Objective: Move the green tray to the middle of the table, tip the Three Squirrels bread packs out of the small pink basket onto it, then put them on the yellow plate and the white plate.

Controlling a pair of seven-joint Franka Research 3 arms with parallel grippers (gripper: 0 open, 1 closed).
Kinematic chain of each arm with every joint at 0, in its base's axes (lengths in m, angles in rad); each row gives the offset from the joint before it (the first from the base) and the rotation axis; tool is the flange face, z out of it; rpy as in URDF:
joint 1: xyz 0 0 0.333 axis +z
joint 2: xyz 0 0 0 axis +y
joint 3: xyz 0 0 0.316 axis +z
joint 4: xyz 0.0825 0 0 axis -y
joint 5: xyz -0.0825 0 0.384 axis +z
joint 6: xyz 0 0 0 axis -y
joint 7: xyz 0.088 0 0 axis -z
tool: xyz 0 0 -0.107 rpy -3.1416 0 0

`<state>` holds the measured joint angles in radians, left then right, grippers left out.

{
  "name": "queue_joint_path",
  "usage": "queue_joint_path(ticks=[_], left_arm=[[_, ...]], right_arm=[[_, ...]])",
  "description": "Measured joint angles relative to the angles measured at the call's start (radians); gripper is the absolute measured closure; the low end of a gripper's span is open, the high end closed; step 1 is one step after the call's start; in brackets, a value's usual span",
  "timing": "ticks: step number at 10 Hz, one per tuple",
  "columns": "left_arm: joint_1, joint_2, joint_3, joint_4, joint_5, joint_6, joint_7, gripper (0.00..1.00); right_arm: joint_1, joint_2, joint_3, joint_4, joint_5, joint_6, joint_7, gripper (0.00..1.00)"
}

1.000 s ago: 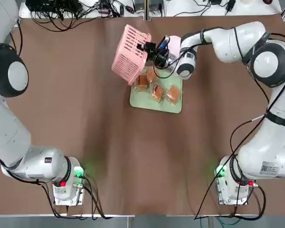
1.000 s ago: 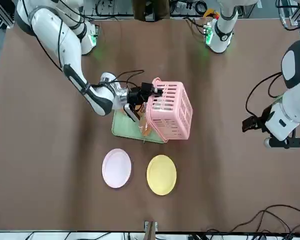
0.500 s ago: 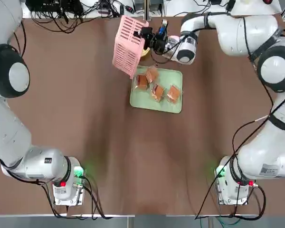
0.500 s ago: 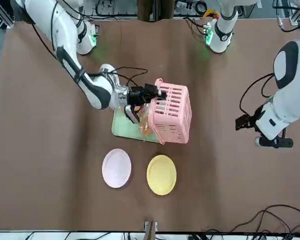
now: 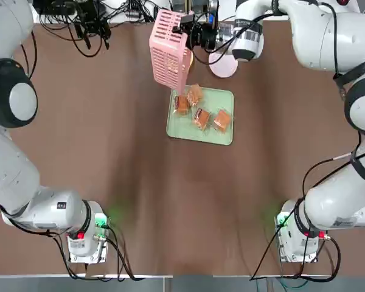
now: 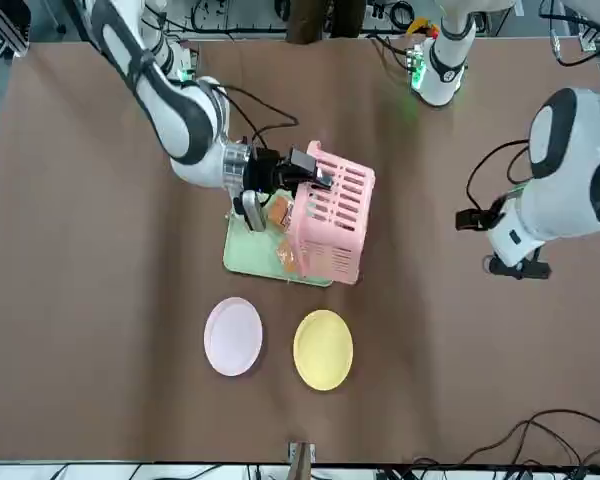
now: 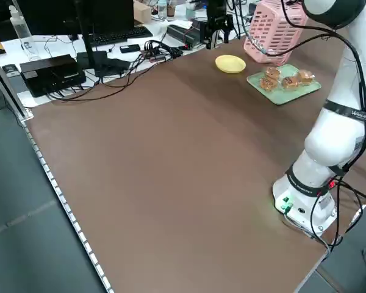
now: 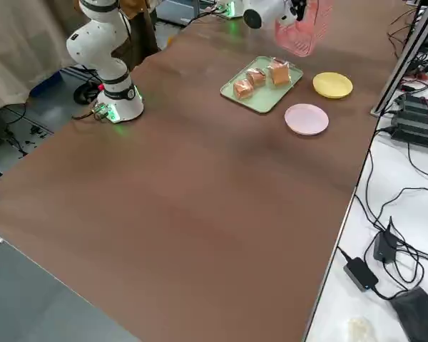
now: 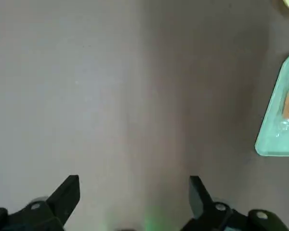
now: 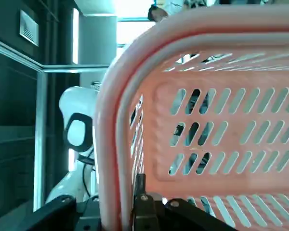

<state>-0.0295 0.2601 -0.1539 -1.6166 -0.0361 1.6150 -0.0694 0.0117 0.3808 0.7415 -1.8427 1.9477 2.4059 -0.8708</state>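
My right gripper (image 5: 184,23) is shut on the rim of the small pink basket (image 5: 169,53), which hangs tipped on its side in the air above the far left corner of the green tray (image 5: 202,136). The right wrist view shows the basket (image 10: 207,120) with nothing inside. Several Three Squirrels bread packs (image 5: 201,117) lie on the tray in the middle of the table. Beyond the tray lie the yellow plate (image 6: 323,348) and the white plate (image 6: 233,336), both bare. My left gripper (image 9: 132,185) hangs open high over the table, left of the tray.
Cables, a keyboard and black boxes (image 7: 52,70) lie past the table's far edge. Both arm bases (image 5: 85,237) stand at the near edge. Bare brown tabletop (image 5: 109,158) stretches left of and in front of the tray.
My right gripper has raised the basket and moved it only slightly sideways. The left arm has also shifted. The bread packs stay on the tray.
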Motion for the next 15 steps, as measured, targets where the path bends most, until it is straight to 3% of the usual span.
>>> queue_joint_path(ticks=[2, 4, 7, 9, 12, 13, 15], left_arm=[[-0.002, -0.022, -0.044, -0.088, 0.0, 0.051, 0.0, 0.0], [-0.001, -0.042, -0.082, -0.216, 0.0, 0.187, 0.0, 0.0], [-0.003, -0.064, -0.147, -0.343, 0.0, 0.353, -0.015, 0.0], [-0.004, -0.055, -0.189, -0.385, -0.009, 0.487, -0.042, 0.0], [-0.069, 0.0, -0.255, -0.398, -0.009, 0.623, -0.28, 0.0], [-0.11, 0.022, -0.256, -0.398, -0.001, 0.655, -0.355, 0.0], [-0.193, 0.062, -0.257, -0.398, 0.027, 0.697, -0.476, 0.0]], right_arm=[[0.001, -0.025, -0.032, 0.0, -0.171, 0.0, 0.126, 0.93], [0.003, -0.065, -0.075, -0.005, -0.342, 0.0, 0.262, 0.93], [0.005, -0.182, -0.14, -0.06, -0.594, -0.001, 0.483, 0.93], [0.006, -0.277, -0.234, -0.114, -0.766, -0.086, 0.598, 0.93], [-0.005, -0.369, -0.49, -0.119, -1.198, -0.414, 0.776, 0.93], [-0.019, -0.383, -0.542, -0.112, -1.337, -0.494, 0.79, 0.93], [-0.04, -0.396, -0.577, -0.116, -1.54, -0.555, 0.836, 0.93]])
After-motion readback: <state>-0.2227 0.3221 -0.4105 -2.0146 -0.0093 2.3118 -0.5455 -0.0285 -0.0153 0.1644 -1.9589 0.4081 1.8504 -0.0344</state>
